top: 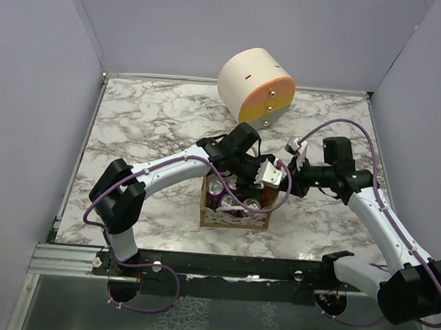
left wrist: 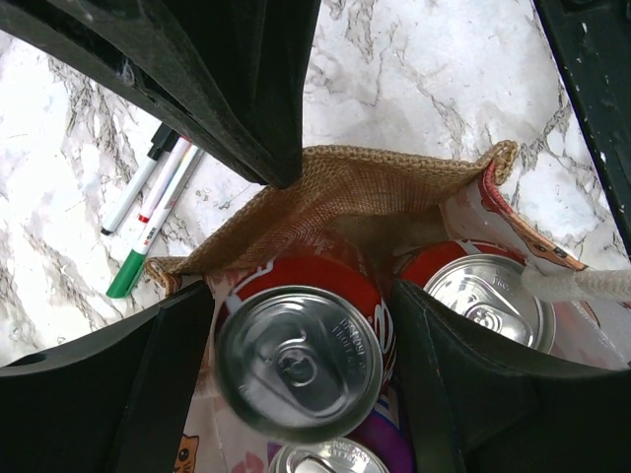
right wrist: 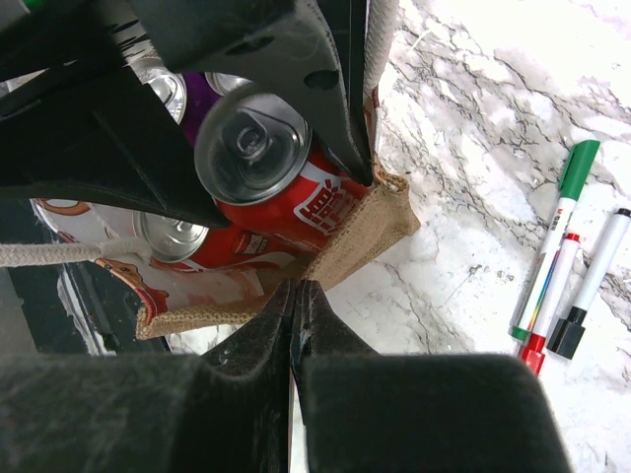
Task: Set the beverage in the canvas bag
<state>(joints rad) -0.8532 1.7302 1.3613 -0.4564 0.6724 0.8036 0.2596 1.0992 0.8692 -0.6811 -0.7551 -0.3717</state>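
The tan canvas bag point(top: 231, 218) stands near the table's front middle, open; its burlap wall shows in the left wrist view point(left wrist: 365, 192) and the right wrist view point(right wrist: 365, 236). My left gripper point(top: 243, 174) is over the bag's mouth, its fingers point(left wrist: 108, 384) on either side of a red can point(left wrist: 299, 360), which is blurred and tilted, its lower part inside the bag point(right wrist: 251, 143). My right gripper point(top: 287, 172) is at the bag's right edge, pads pressed together point(right wrist: 298, 288) at its burlap rim.
More cans sit in the bag: a red one point(left wrist: 488, 296) and at least two purple ones point(left wrist: 325, 458). Three markers point(right wrist: 562, 256) lie on the marble beside the bag. A cream-and-orange round drawer box point(top: 256, 84) stands at the back.
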